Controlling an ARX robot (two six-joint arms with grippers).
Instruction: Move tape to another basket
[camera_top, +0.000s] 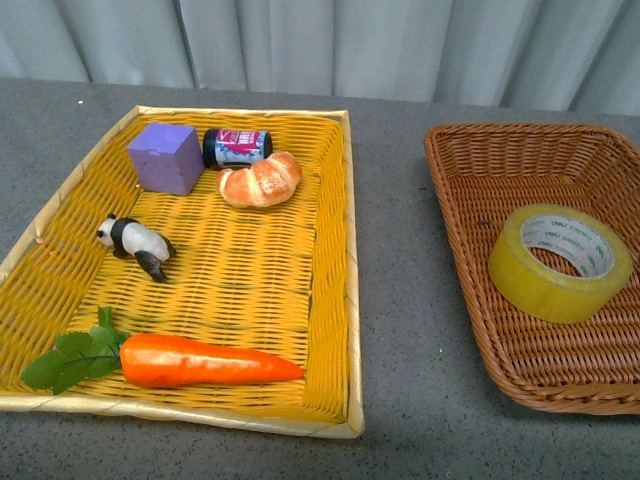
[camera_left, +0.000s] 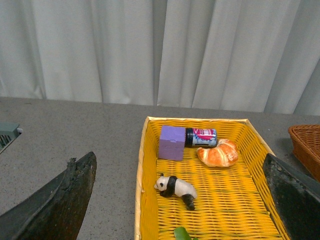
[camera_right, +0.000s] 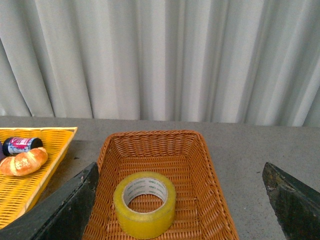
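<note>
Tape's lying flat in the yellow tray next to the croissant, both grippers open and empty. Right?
Not quite: the tape lies flat in the brown basket, not the yellow tray; the front view shows it. The croissant is in the tray. Both grippers are open and empty.

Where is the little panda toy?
In the front view, the panda toy lies in the yellow tray, on its left side, between the purple cube and the carrot.

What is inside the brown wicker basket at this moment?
Only the tape lies inside the brown basket, resting flat on its woven floor with the white core facing up. The floor directly under the roll is covered, so it cannot be seen.
</note>
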